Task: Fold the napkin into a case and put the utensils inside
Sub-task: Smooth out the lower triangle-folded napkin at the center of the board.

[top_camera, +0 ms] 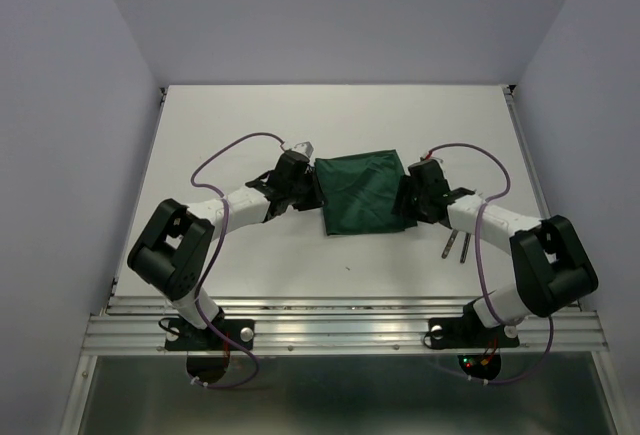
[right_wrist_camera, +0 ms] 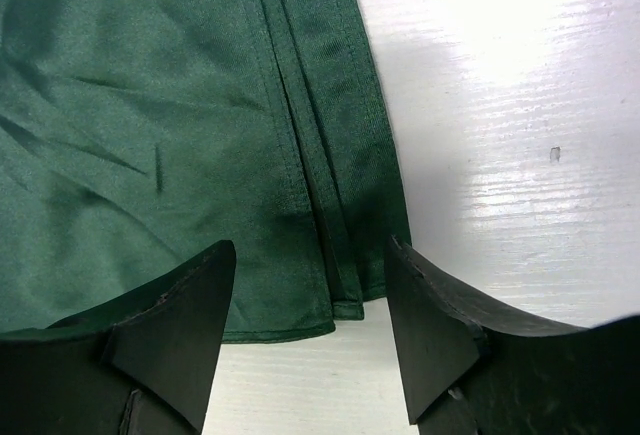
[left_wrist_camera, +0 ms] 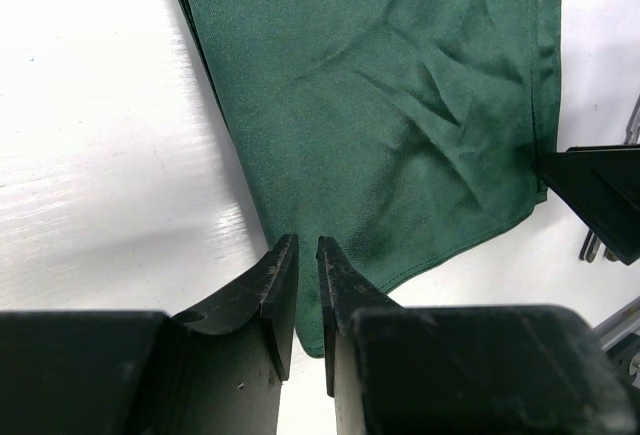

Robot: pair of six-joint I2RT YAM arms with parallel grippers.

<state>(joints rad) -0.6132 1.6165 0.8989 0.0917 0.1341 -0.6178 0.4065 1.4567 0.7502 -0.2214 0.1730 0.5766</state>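
The dark green napkin [top_camera: 360, 195] lies folded flat in the middle of the white table [top_camera: 250, 125], with layered hems along its right side [right_wrist_camera: 310, 155]. My left gripper [top_camera: 312, 187] sits low at its left edge. Its jaws [left_wrist_camera: 307, 240] stand a narrow gap apart above the cloth's corner [left_wrist_camera: 400, 105], with nothing pinched between them. My right gripper [top_camera: 405, 200] is at the napkin's right edge, open wide [right_wrist_camera: 310, 245] over the hemmed corner [right_wrist_camera: 150, 135] and touching none of it. The utensils, two slim metal pieces [top_camera: 456, 246], lie side by side near the right arm, and their tips also show in the left wrist view [left_wrist_camera: 592, 247].
A metal rail [top_camera: 340, 330] runs along the table's near edge, where both arm bases are bolted. Pale walls close in the left, right and back sides. Purple cables [top_camera: 225, 155] loop over each arm. The right gripper's dark finger [left_wrist_camera: 600, 195] pokes into the left wrist view.
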